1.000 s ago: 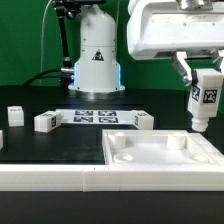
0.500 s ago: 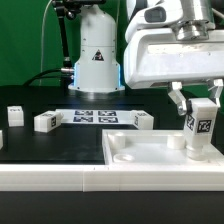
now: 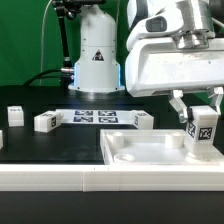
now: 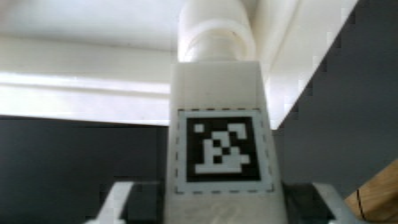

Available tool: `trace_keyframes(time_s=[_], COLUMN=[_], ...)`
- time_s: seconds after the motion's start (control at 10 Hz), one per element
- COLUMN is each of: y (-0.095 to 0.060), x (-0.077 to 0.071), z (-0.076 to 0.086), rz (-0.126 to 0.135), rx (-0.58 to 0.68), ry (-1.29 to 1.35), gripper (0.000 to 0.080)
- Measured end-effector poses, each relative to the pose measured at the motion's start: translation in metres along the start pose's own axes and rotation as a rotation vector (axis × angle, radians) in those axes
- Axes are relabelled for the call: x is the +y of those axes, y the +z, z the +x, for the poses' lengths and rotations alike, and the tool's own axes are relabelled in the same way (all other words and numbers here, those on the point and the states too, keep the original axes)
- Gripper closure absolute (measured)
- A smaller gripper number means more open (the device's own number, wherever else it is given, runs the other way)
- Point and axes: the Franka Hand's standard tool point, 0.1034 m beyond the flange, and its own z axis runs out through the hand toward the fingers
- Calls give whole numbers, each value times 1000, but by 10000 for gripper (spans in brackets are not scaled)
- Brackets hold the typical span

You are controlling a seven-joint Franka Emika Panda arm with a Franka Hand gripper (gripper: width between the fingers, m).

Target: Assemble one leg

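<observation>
The bench (image 3: 60,145) has a matte black top, and a green backdrop (image 3: 25,40) hangs behind it. The white robot base (image 3: 97,55) stands at the back, beyond the claw and toward the exterior view's left. It carries a warning triangle (image 3: 97,57) whose print is too small to read.

The marker board (image 3: 100,117) lies flat on the bench, well off to the exterior view's left of the claw. Its square tags are black-and-white patterns, not letters. Four loose blocks (image 3: 45,122), white and tagged alike, lie on the bench around that board, apart from one another.

The claw (image 3: 200,110) is closed on the leg (image 3: 203,138), one finger on each side of its upper part. The leg hangs upright beneath the claw, with a black-and-white tag (image 3: 205,127) facing the exterior camera.

Directly below the claw lies the large white plate (image 3: 150,160). The leg's lower end is at the plate's near corner recess on the exterior view's right, but whether it is seated there cannot be told.

The wrist view shows the leg (image 4: 222,95) running lengthwise away from the claw (image 4: 222,205), its tag (image 4: 222,150) sharp between the two grey fingers (image 4: 125,200).
</observation>
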Motion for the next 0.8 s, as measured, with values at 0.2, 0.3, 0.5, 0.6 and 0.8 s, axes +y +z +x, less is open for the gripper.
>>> trace_keyframes(time_s=[0.2, 0.3, 0.5, 0.6, 0.8], y=[3, 2, 2, 2, 2], x=[0, 0, 0, 0, 0], z=[-3, -4, -4, -4, -4], rz=[0, -1, -2, -2, -2], rx=[10, 27, 37, 37, 37], ry=[0, 0, -1, -2, -4], gripper=[506, 506, 506, 415, 190])
